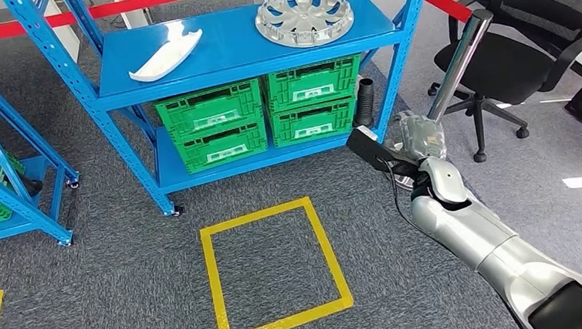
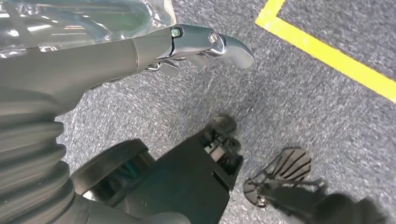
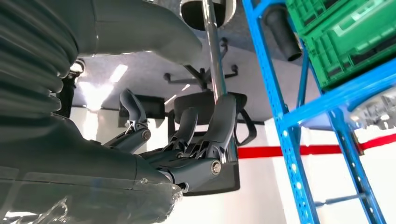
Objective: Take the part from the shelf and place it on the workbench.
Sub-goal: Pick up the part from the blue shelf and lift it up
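Two parts lie on the top board of the blue shelf (image 1: 242,56): a white curved part (image 1: 166,55) on its left and a round silver wheel cover (image 1: 304,15) on its right. My right hand (image 1: 423,136) is raised beside the shelf's right front post, lower than the top board and apart from both parts. Its dark fingers (image 3: 187,140) are partly closed and hold nothing. In the right wrist view an edge of the wheel cover (image 3: 379,109) peeks over the board. My left hand (image 2: 140,51) hangs over the grey carpet with its thumb (image 2: 210,41) stretched out and nothing in it.
Green crates (image 1: 269,112) fill the shelf's lower levels. A chrome barrier post (image 1: 459,64) with a red belt stands right behind my right hand, and a black office chair (image 1: 531,43) is beyond it. Yellow tape (image 1: 211,282) marks a square on the carpet. Another blue shelf (image 1: 11,192) stands left.
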Motion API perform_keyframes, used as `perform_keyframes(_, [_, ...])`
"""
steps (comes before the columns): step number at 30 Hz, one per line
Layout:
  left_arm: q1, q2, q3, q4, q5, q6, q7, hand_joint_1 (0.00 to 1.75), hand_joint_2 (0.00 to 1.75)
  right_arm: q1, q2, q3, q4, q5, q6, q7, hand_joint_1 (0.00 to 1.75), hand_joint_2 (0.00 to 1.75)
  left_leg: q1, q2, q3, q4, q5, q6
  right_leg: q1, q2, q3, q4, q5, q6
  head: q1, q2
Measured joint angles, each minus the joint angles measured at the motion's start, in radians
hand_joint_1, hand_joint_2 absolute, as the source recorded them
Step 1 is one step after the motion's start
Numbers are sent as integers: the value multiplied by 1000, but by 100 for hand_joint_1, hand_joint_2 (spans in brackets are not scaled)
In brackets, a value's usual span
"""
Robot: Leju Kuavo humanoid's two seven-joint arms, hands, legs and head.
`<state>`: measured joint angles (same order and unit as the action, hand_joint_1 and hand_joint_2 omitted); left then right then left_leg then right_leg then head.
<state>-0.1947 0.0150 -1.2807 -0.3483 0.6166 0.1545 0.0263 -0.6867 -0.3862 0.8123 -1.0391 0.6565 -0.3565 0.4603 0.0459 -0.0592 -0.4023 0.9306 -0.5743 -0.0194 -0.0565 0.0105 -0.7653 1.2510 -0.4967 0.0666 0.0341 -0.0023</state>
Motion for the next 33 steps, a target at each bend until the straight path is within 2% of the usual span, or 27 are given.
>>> perform_keyframes(1, [2, 0, 0, 0, 0, 0, 0, 0, 175, 2, 0, 0, 0, 0, 1, 0, 175, 175, 1, 0, 6, 1, -6, -3, 0, -1, -16, 12, 10, 2, 1, 0])
perform_keyframes(2, [3, -1, 0, 0, 0, 0, 0, 0, 175, 4, -1, 0, 0, 0, 1, 0, 175, 175, 5, -1, 15, 2, -16, -8, -1, -1, -15, -12, 39, 5, 1, 0])
perform_keyframes(3, [4, -1, 0, 0, 0, 0, 0, 0, 175, 4, -1, -1, -1, 0, 1, 0, 175, 175, 9, -3, 27, 5, -28, -15, -4, -2, 2, -68, 80, 11, 2, 0])
perform_keyframes(4, [4, 0, 0, 1, 0, 0, 0, 0, 175, 4, -1, -1, -1, 0, 1, 0, 175, 175, 13, -4, 36, 8, -42, -24, -3, 0, 20, -117, 108, 17, 2, 0])
perform_keyframes(5, [3, 0, 0, 2, 0, 0, 0, 0, 175, 4, -1, -1, -1, 0, 2, -1, 175, 175, 16, -5, 41, 13, -56, -35, -1, 3, 33, -159, 116, 16, 5, 0])
perform_keyframes(6, [1, 0, 0, 2, 0, 1, 0, 0, 175, 6, 0, 0, -1, 0, 3, -1, 175, 175, 17, -6, 41, 17, -67, -46, 1, 6, 36, -175, 114, 6, 8, 0])
perform_keyframes(8, [0, -1, 0, 4, 0, 0, 0, 0, 175, 14, -1, -1, -4, 0, 4, -1, 175, 175, 16, -5, 36, 22, -76, -61, 7, 5, 28, -162, 85, -29, 9, 0])
perform_keyframes(9, [0, -2, 0, 4, -1, 0, 0, 0, 175, 18, -2, -3, -6, 0, 4, 0, 175, 175, 17, -4, 33, 28, -74, -65, 7, 4, 29, -153, 81, -43, 6, 0])
perform_keyframes(10, [0, -2, 0, 4, -1, 0, 0, 0, 175, 20, -4, -5, -7, 1, 3, 0, 175, 175, 18, 3, 20, 54, -64, -67, 8, 1, 34, -152, 72, -51, 2, 0])
perform_keyframes(11, [-2, -3, 0, 4, -1, 0, 0, 0, 175, 19, -5, -6, -8, 1, 2, -1, 175, 175, 16, 15, -11, 106, -54, -67, 9, 0, 42, -154, 66, -57, -1, 0])
perform_keyframes(12, [-3, -3, 0, 4, -2, 0, 0, 0, 175, 19, -6, -6, -9, 2, 2, -1, 175, 175, 13, 28, -59, 178, -52, -65, 12, -2, 54, -159, 60, -62, -5, 0])
perform_keyframes(13, [-4, -3, 0, 4, -3, 0, 0, 0, 175, 21, -6, -7, -9, 2, 3, -1, 175, 175, 8, 41, -120, 260, -64, -62, 16, -4, 65, -166, 55, -66, -8, 0])
perform_keyframes(14, [-3, -3, 0, 4, -4, 1, 0, 0, 175, 24, -6, -6, -9, 3, 4, -2, 175, 175, 1, 47, -179, 328, -90, -57, 21, -6, 77, -171, 50, -70, -10, 0])
perform_keyframes(15, [-2, -3, 0, 5, -6, 1, 0, 0, 175, 27, -5, -6, -10, 3, 6, -3, 175, 175, -7, 48, -228, 371, -115, -50, 27, -7, 88, -175, 44, -73, -11, 0])
perform_keyframes(16, [-2, -3, 0, 5, -8, 1, 0, 0, 175, 29, -5, -6, -10, 3, 6, -3, 175, 175, -15, 48, -263, 384, -125, -41, 33, -7, 101, -177, 36, -77, -11, 0])
perform_keyframes(17, [-1, -3, 0, 5, -10, 1, 0, 0, 175, 29, -4, -6, -10, 3, 6, -4, 175, 175, -24, 48, -281, 365, -108, -27, 40, -7, 115, -178, 28, -80, -12, 0])
perform_keyframes(18, [-1, -3, 0, 5, -12, 2, -1, 0, 175, 28, -4, -6, -11, 3, 6, -5, 175, 175, -35, 48, -284, 318, -62, -9, 47, -8, 132, -179, 18, -83, -12, 0])
perform_keyframes(19, [-1, -2, 0, 6, -15, 3, -3, 0, 175, 27, -4, -6, -11, 3, 6, -6, 175, 175, -49, 50, -277, 255, 3, 12, 51, -9, 147, -181, 8, -86, -12, 0])
perform_keyframes(20, [-2, -1, 0, 6, -18, 6, -5, 0, 175, 26, -4, -6, -12, 3, 6, -7, 175, 175, -61, 53, -270, 203, 54, 33, 55, -9, 160, -183, 1, -87, -10, 0])
perform_keyframes(21, [-3, 1, 0, 7, -22, 10, -6, 0, 175, 26, -4, -6, -13, 4, 5, -8, 175, 175, -72, 55, -263, 160, 86, 51, 56, -10, 167, -187, -3, -86, -8, 0])
perform_keyframes(22, [-4, 2, 0, 7, -26, 15, -6, 0, 175, 27, -4, -6, -13, 4, 5, -9, 175, 175, -79, 57, -258, 136, 104, 61, 54, -10, 170, -190, -6, -83, -9, 0])
perform_keyframes(23, [-4, 1, 0, 8, -29, 19, -5, 0, 175, 28, -4, -6, -14, 4, 5, -10, 175, 175, -81, 57, -254, 127, 103, 58, 55, -10, 172, -191, -9, -81, -9, 0])
perform_keyframes(26, [-3, 0, 1, 8, -34, 22, -5, 0, 175, 32, -4, -8, -14, 3, 5, -11, 175, 175, -79, 53, -248, 113, 119, 31, 53, -14, 173, -191, -16, -80, -12, 0])
perform_keyframes(27, [-3, 1, 1, 8, -36, 22, -5, 0, 175, 31, -4, -9, -14, 3, 6, -11, 175, 175, -78, 52, -248, 113, 118, 29, 53, -15, 174, -193, -15, -79, -13, 0])
perform_keyframes(33, [-3, -3, 4, 9, -44, 30, 7, 0, 175, 24, -4, -10, -14, 3, 11, -10, 175, 175, -74, 50, -247, 113, 114, 36, 57, -17, 183, -206, -15, -74, -12, 0])
